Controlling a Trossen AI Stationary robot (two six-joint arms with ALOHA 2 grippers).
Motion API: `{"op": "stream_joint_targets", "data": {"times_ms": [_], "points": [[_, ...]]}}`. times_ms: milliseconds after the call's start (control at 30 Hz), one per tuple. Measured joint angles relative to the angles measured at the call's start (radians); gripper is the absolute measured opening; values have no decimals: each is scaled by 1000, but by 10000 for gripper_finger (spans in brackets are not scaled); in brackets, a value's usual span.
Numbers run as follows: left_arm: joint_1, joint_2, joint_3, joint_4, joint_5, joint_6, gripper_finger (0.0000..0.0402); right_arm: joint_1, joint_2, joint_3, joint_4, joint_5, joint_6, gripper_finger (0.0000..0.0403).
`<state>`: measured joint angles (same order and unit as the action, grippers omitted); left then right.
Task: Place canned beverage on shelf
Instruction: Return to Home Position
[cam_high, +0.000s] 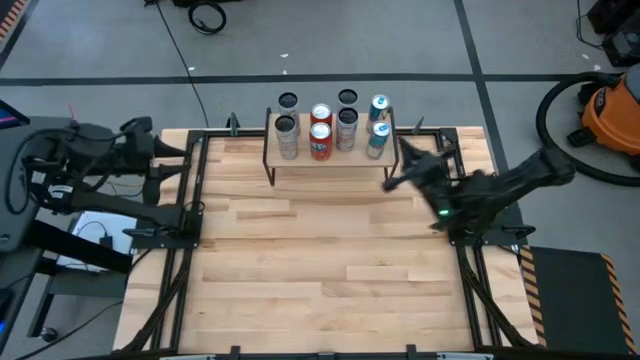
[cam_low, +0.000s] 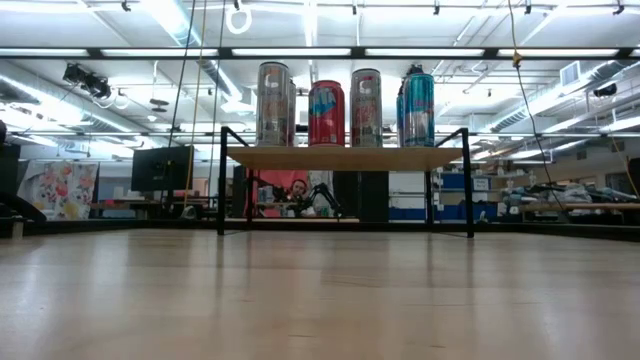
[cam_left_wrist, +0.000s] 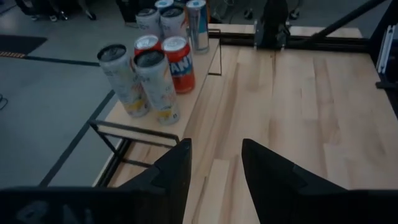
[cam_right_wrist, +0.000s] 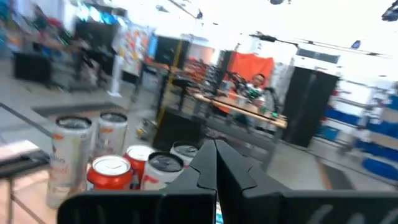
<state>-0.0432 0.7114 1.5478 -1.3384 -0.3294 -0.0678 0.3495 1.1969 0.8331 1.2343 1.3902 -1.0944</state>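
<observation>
Cans (cam_high: 320, 140) stand in two rows on the shelf (cam_low: 345, 158); right gripper (cam_high: 392, 182) just beside it, fingers pressed together; left gripper (cam_left_wrist: 216, 149) at the table (cam_high: 320, 260) edge, fingers spread

In the low view the nearer cans (cam_low: 326, 113) on the shelf (cam_low: 345, 157) are covering most of the row behind. A person (cam_low: 298, 188) beyond the shelf is showing too small to make out. The right wrist view is blurring throughout, and the right gripper (cam_right_wrist: 216, 146) is blocking the cans past it. In the left wrist view the picture's edges are cutting off the farthest cans and the left gripper (cam_left_wrist: 216, 146) at its base.
</observation>
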Motion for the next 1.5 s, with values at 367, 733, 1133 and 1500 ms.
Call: {"op": "stream_joint_targets", "data": {"times_ms": [367,733,1133,1500], "points": [[0,-394,-524,312,-3,-8,151,191,-570,-432,-1,-179,143,3],[0,-597,-1007,830,125,-23,150,271,-739,-806,14,-346,371,3],[0,-601,-1322,1143,201,16,150,271,-746,-828,-197,-512,599,7],[0,-601,-1478,1316,212,143,150,271,-746,-828,-435,-513,705,8]]}}
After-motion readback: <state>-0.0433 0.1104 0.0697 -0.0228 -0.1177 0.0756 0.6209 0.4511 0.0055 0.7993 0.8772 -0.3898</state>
